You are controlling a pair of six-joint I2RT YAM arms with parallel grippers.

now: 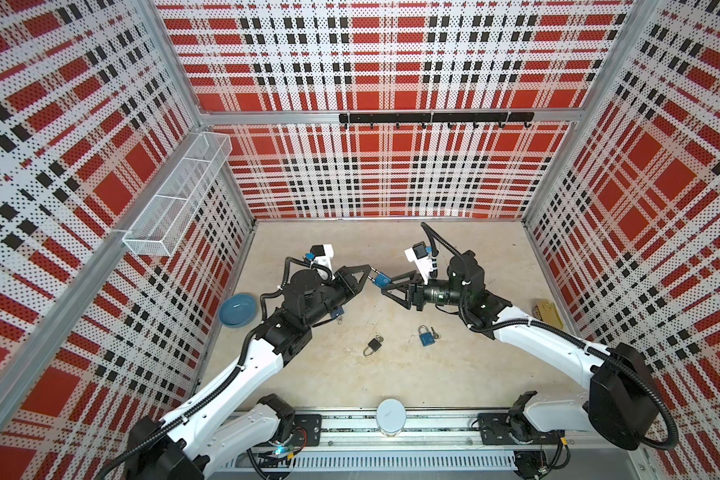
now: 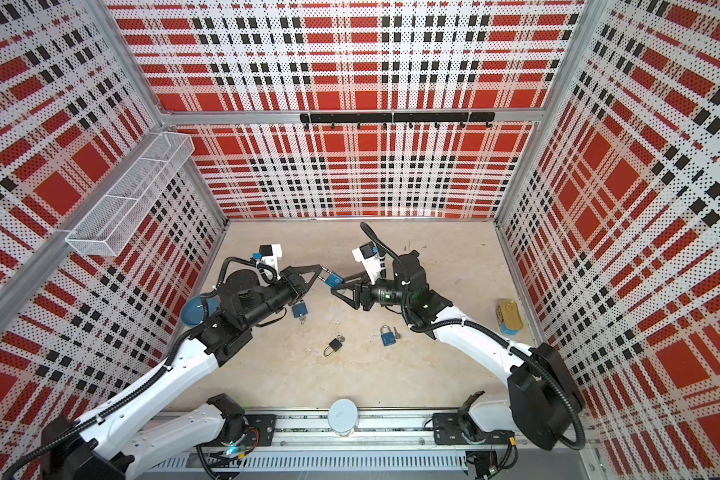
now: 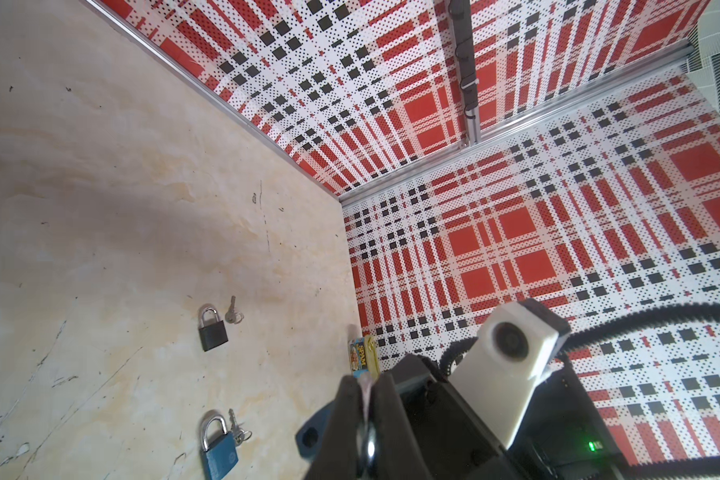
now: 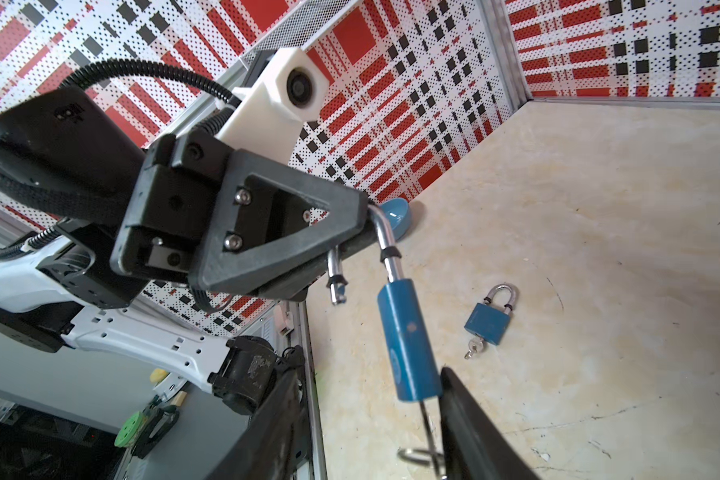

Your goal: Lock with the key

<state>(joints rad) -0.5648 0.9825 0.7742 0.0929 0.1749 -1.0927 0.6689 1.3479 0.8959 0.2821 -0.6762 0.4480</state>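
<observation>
1. The left gripper is clamped tight on the shackle of a blue lock, both raised above the table.
2. The lock body hangs from the left fingertips toward the right gripper. The shackle is open, with its free leg outside the body.
3. The right gripper faces the left one almost tip to tip. Its jaws stand apart around the lock's lower end, and one finger is just beside the body without clamping it.
4. The key sticks out of the lock's bottom, between the right gripper's fingers, with its ring at the far end.
5. A second blue lock lies on the table nearer the arm bases than the right gripper. A black lock lies the same way from the point where the grippers meet.
6. A third blue lock lies just behind the left gripper, beside its wrist.
7. A bowl sits well behind the left gripper, and a can well behind the right.
</observation>
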